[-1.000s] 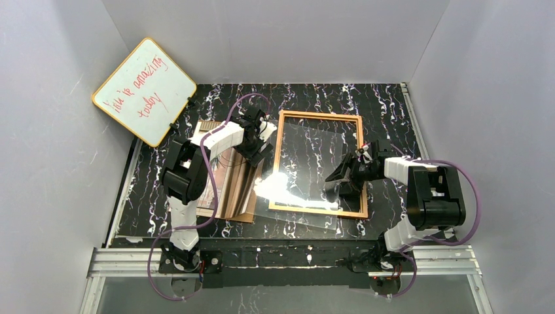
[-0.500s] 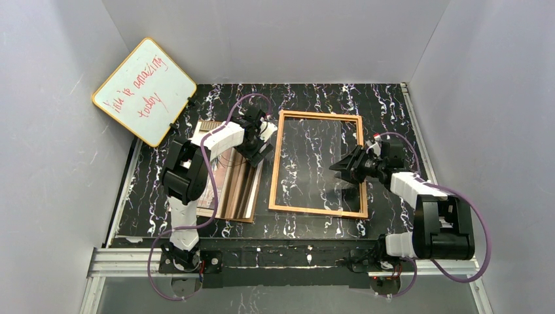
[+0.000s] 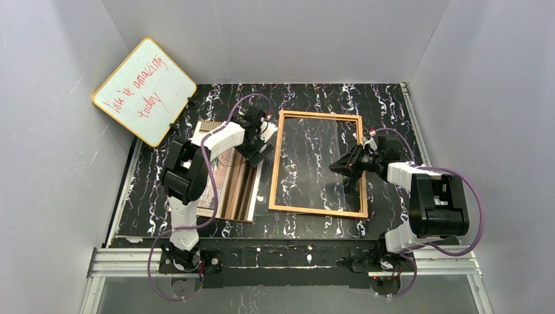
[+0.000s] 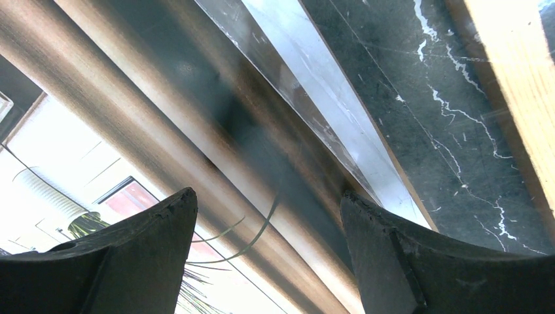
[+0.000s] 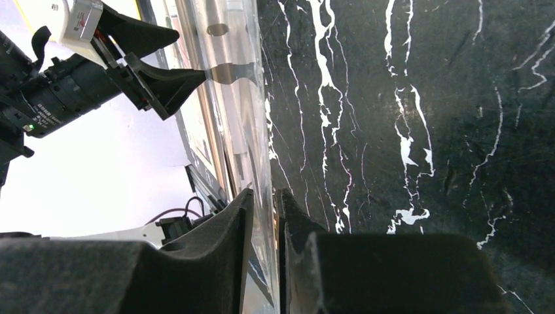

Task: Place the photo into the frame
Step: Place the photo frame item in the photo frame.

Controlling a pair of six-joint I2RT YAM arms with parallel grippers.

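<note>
photo (image 3: 233, 191) half hidden by left arm (image 3: 219, 136) | right tool (image 5: 265, 199) pinches faint pane (image 5: 243, 131)

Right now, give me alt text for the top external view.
Two arms reach over a black marble table: the right end effector grips a barely visible clear pane over the orange-brown frame, the left end effector hovers open over the photo. A whiteboard leans far left.

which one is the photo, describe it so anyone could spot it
On the black marbled table, look left of the orange-brown frame, under the left arm. The photo lies flat there: brown-grey curtain stripes, unlike the whiteboard with red handwriting.
</note>
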